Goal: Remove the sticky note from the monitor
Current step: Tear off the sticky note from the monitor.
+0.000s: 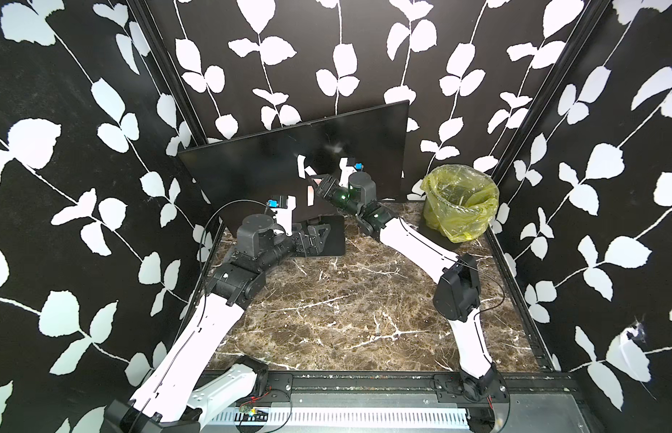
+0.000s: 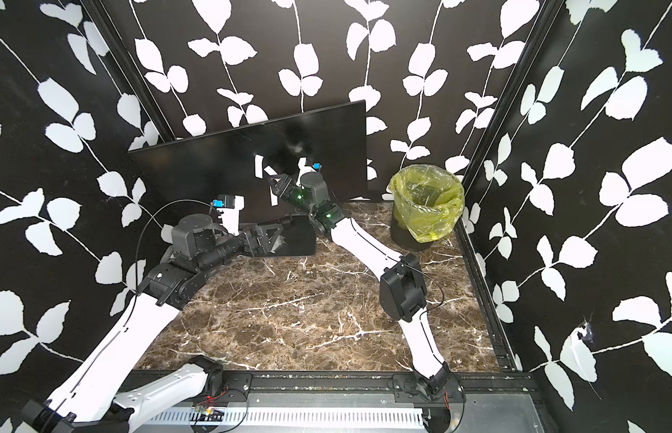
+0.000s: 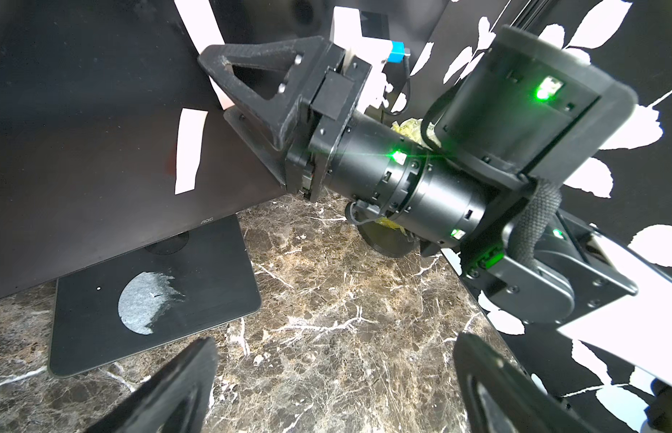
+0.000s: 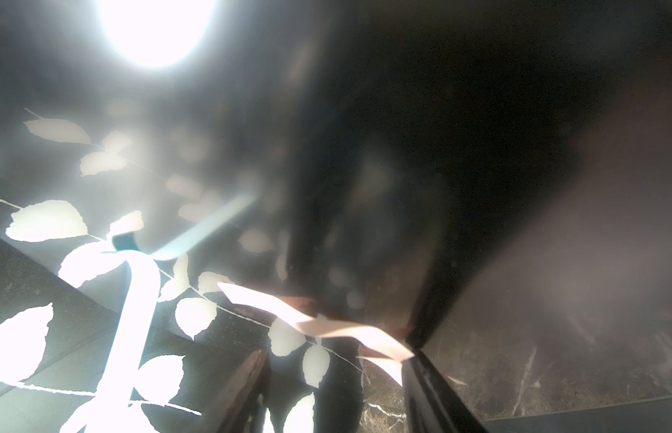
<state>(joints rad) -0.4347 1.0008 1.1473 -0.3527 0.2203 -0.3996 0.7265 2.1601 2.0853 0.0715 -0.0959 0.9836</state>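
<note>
Monitor (image 1: 259, 168) stands at the back of the table (image 1: 327, 311). The screen is dark and glossy and tilted, so its right end sits higher. Its black base plate (image 3: 214, 285) lies flat on the table in front, with a scuffed grey patch (image 3: 143, 303).

Sticky note (image 4: 315, 322) is pale pink, low on the middle of the screen, right at the tips of the right hand (image 3: 216, 86). In the right wrist view it looks wavy and lifted off the glass. It lies between the two fingers, one end touching a fingertip (image 4: 435, 390). That view is hazy with glare, so finer detail is lost.

Right hand is pushed up to the screen, fingers about half apart, lower one along the glass. It is not closed on the note.

Pale strips (image 1: 310, 197) show on the glass round that hand in both top views. Cannot tell paper from reflection there.

Left hand (image 3: 336, 348) sits low at the base plate, fingers spread wide, holding nothing.

Bin (image 1: 473, 221), lined with a yellow-green bag, sits at the back right corner of the table. It is beside the monitor's right end and apart from both hands.

Walls (image 1: 64, 187) are black with a white leaf print.
</note>
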